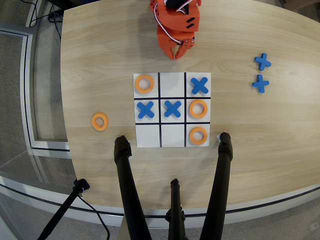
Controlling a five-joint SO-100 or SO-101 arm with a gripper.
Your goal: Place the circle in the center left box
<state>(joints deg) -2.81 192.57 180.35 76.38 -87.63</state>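
Observation:
The circle (pixel 198 108), a flat orange ring, lies inside the center left box (pixel 189 101), which in the overhead view is the right-end cell of the board's middle row. The other two middle-row cells hold blue crosses (pixel 145 109). My orange gripper (pixel 176 55) hovers over bare table just above the board's top edge, well away from the ring. Its fingers meet in a point, shut, with nothing between them.
Other orange rings sit in the top-left cell (pixel 144 84) and bottom-right cell (pixel 198 135), and one lies loose (pixel 99 121) left of the board. A blue cross (pixel 199 85) fills the top-right cell; two spare crosses (pixel 261 72) lie far right. Black tripod legs (pixel 125 175) rise near the front edge.

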